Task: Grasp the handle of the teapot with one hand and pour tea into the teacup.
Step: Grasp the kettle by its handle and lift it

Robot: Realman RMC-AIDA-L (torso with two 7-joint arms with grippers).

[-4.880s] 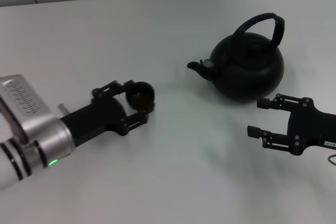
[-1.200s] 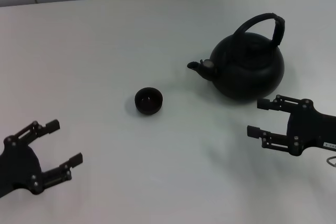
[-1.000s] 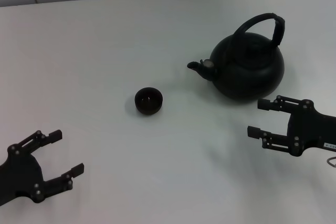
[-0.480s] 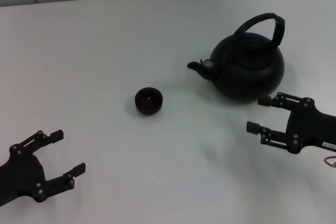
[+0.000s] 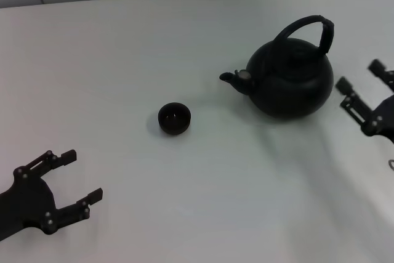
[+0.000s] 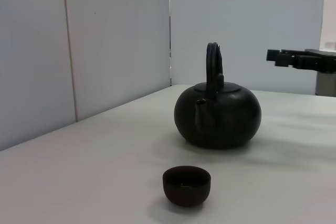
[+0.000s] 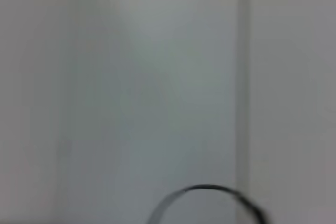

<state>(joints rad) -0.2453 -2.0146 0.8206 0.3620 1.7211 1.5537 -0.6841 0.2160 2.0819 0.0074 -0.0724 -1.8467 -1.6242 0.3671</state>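
Your right gripper [image 5: 364,83], jaws apart beside the pot [image 5: 289,78] on the table [image 5: 123,47], should take the handle [image 5: 306,29] at its wrapped side, since the pot looks heavy and rigid; left gripper [image 5: 74,177] sits open, cup [image 5: 174,118] by the spout.

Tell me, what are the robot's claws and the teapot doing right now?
Right gripper open beside teapot, handle not yet grasped. Left gripper open, parked near the table's front edge. Teacup upright by the spout, nothing between them.
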